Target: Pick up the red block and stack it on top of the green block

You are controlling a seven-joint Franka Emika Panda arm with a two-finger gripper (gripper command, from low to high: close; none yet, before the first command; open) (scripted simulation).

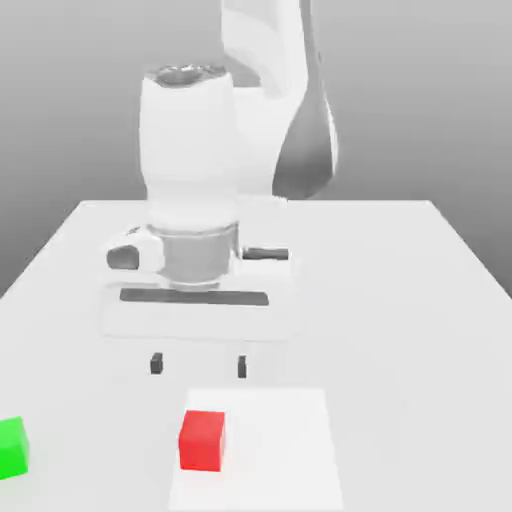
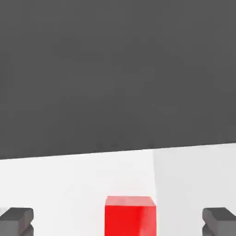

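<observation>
The red block (image 1: 202,440) rests on the white table near the front, a small matte cube. In the hand view the red block (image 2: 129,215) lies between the two dark fingertips (image 2: 16,220), with wide gaps on both sides. My gripper (image 1: 199,366) hangs open above and just behind the red block, its fingers spread wider than the cube and touching nothing. The green block (image 1: 12,447) sits at the exterior view's left edge, about level with the red one and partly cut off by the frame.
The white table (image 1: 400,300) stretches back to the arm's base (image 1: 300,150). A slightly brighter rectangular patch (image 1: 290,450) lies under and beside the red block. A grey backdrop rises behind the table.
</observation>
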